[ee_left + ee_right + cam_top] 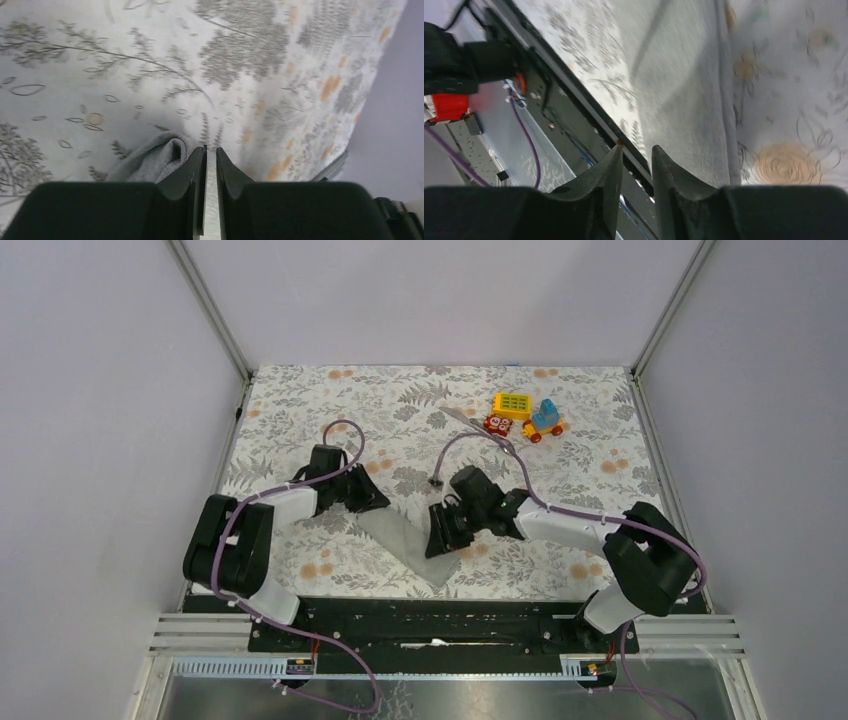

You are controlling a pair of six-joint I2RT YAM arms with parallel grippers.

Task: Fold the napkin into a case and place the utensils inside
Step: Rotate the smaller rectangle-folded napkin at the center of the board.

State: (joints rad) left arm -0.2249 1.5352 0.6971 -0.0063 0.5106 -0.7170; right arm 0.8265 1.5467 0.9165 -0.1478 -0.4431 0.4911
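Observation:
The grey napkin (pixel 405 542) lies flat on the floral tablecloth between the two grippers. My left gripper (pixel 378 498) is at its far left corner. In the left wrist view a rolled-up corner of the napkin (pixel 157 161) sits just outside the left finger, and the left gripper (pixel 210 149) shows only a narrow slit with nothing in it. My right gripper (pixel 440 535) hovers over the napkin's right edge. In the right wrist view the right gripper (pixel 636 147) is open and empty above the napkin (pixel 684 100). The silver utensils (pixel 478 425) lie at the back, beside the toys.
A yellow block (pixel 512 405), a blue toy car (pixel 545 420) and a red toy (pixel 497 423) stand at the back right. The black rail (pixel 589 120) at the table's near edge runs close under the right gripper. Grey walls enclose the table.

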